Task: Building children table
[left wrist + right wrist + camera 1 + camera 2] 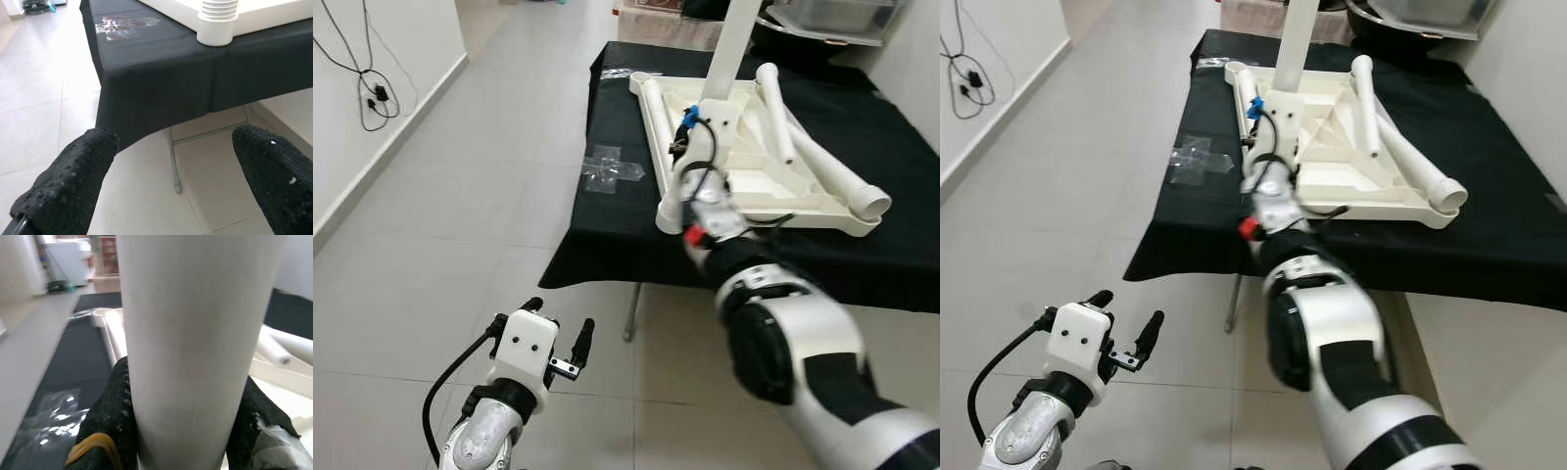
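A white children's table point(773, 186) lies upside down on a larger table covered with black cloth point(617, 225). One white leg point(731, 44) stands upright on it. My right gripper point(717, 98) is shut on this leg near its base; the right wrist view shows the leg point(195, 333) between the two black fingers point(115, 406). Three loose white legs point(781, 117) lie across the upturned top. My left gripper point(558, 323) hangs open over the floor, short of the cloth's edge, with nothing between its fingers point(73, 176).
Clear tape lies on the cloth's left side. A threaded white corner socket point(217, 22) reaches the cloth's near edge. A metal table leg point(631, 313) stands below. Cables point(377, 93) hang on the left wall. Tiled floor spreads out to the left.
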You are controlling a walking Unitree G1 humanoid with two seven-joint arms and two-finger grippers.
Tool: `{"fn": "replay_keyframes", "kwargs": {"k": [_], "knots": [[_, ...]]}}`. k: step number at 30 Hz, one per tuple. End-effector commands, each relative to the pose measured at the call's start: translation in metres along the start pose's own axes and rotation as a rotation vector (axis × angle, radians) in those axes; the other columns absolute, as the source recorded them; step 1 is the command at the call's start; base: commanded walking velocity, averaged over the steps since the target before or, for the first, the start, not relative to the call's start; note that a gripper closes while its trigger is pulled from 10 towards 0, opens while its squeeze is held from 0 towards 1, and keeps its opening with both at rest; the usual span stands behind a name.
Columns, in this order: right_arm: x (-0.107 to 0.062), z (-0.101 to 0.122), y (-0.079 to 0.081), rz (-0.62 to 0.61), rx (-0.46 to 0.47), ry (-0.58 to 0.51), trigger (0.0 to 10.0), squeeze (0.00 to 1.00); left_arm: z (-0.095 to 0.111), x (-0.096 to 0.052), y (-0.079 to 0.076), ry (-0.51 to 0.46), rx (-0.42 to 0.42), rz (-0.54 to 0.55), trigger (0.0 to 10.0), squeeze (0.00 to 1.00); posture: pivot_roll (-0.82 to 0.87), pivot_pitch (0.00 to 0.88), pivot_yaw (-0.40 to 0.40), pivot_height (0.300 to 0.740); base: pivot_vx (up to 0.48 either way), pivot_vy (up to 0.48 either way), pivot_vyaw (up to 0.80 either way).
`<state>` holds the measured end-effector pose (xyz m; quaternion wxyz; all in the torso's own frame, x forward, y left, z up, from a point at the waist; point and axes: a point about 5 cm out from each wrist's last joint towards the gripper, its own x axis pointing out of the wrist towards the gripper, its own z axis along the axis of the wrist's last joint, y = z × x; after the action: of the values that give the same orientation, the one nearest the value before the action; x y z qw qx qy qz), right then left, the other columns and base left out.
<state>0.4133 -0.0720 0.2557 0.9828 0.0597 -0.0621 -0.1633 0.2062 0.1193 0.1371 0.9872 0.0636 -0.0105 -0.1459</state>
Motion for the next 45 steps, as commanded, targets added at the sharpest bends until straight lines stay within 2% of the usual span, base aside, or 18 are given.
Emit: {"fn": "replay_keyframes", "kwargs": {"k": [1,5,6,7,8,10,11,17,18,22,25,27,29,30,34,38,39,45], "knots": [[-0.012,-0.016,0.009,-0.086,-0.004,0.07,0.0,0.0,-0.004,-0.002,-0.002,0.015,-0.002,-0.004,10.0,0.0,0.17,0.122,-0.132,0.74,0.0,0.0,0.0],[-0.018,-0.015,0.018,-0.095,0.014,0.087,0.0,0.0,-0.004,-0.002,-0.003,0.016,-0.002,-0.006,10.0,0.0,0.17,0.119,-0.133,0.74,0.0,0.0,0.0],[-0.02,-0.013,0.022,-0.08,0.033,0.093,2.9,0.0,-0.004,-0.002,-0.004,0.016,-0.003,-0.008,10.0,0.0,0.18,0.12,-0.137,0.74,0.0,0.0,0.0],[-0.022,-0.013,0.025,-0.074,0.046,0.097,2.9,0.0,-0.004,-0.002,-0.004,0.016,-0.004,-0.01,10.0,0.0,0.18,0.12,-0.137,0.74,0.0,0.0,0.0],[-0.023,-0.01,0.028,-0.056,0.042,0.078,10.0,0.0,-0.005,-0.002,-0.004,0.017,-0.005,-0.01,10.0,0.0,0.17,0.119,-0.137,0.74,0.0,0.0,0.0],[-0.023,-0.006,0.03,-0.043,0.028,0.051,10.0,0.01,-0.005,-0.002,-0.004,0.019,-0.007,-0.008,10.0,0.0,0.17,0.119,-0.137,0.74,0.0,0.0,0.0],[-0.022,-0.005,0.03,-0.021,0.033,0.031,10.0,1.0,-0.005,-0.003,-0.004,0.02,-0.007,-0.008,10.0,0.0,0.17,0.119,-0.137,0.74,0.0,0.0,0.0],[-0.015,0.0,0.021,0.023,0.001,-0.049,10.0,1.0,-0.005,-0.001,-0.004,0.018,-0.009,-0.01,10.0,0.0,0.15,0.129,-0.127,0.74,0.0,0.0,0.0],[-0.009,0.006,0.018,0.153,0.056,-0.071,10.0,0.0,-0.005,-0.001,-0.004,0.017,-0.011,-0.009,10.0,0.0,0.15,0.131,-0.123,0.74,0.0,0.0,0.0],[-0.005,0.009,0.015,0.286,0.099,-0.084,10.0,0.0,-0.005,0.0,-0.004,0.017,-0.012,-0.008,10.0,0.0,0.15,0.132,-0.121,0.74,0.0,0.0,0.0],[-0.001,0.005,0.011,0.519,0.132,-0.051,10.0,0.0,-0.005,0.001,-0.004,0.014,-0.012,-0.007,10.0,0.0,0.14,0.132,-0.121,0.74,0.0,0.0,0.0],[-0.001,0.005,0.011,0.519,0.132,-0.051,10.0,0.0,-0.005,0.001,-0.004,0.014,-0.012,-0.007,10.0,0.0,0.14,0.132,-0.121,0.74,0.0,0.0,0.0],[0.001,0.003,0.007,0.607,0.127,-0.034,10.0,0.0,-0.005,0.002,-0.004,0.013,-0.012,-0.006,10.0,0.0,0.14,0.133,-0.122,0.74,0.0,0.0,0.0],[0.004,0.0,-0.002,0.813,0.094,0.002,10.0,0.0,-0.005,0.003,-0.004,0.012,-0.012,-0.005,10.0,0.0,0.14,0.134,-0.125,0.74,0.0,0.0,0.0],[0.0,-0.003,-0.006,1.062,0.004,0.053,10.0,0.0,-0.005,0.003,-0.004,0.01,-0.01,-0.002,10.0,0.0,0.15,0.137,-0.129,0.74,0.0,0.0,0.0],[-0.004,-0.006,-0.006,1.179,-0.078,0.077,10.0,0.0,-0.004,0.003,-0.004,0.01,-0.01,0.0,10.0,0.0,0.15,0.139,-0.132,0.74,0.0,0.0,0.0],[-0.009,-0.007,-0.002,1.268,-0.127,0.101,10.0,0.0,-0.004,0.003,-0.004,0.01,-0.01,0.002,10.0,0.0,0.16,0.147,-0.14,0.74,0.0,0.0,0.0],[-0.014,-0.009,0.005,1.336,-0.175,0.149,10.0,0.0,-0.003,0.001,-0.004,0.012,-0.012,0.006,10.0,0.0,0.17,0.152,-0.147,0.74,0.0,0.0,0.0]]}}
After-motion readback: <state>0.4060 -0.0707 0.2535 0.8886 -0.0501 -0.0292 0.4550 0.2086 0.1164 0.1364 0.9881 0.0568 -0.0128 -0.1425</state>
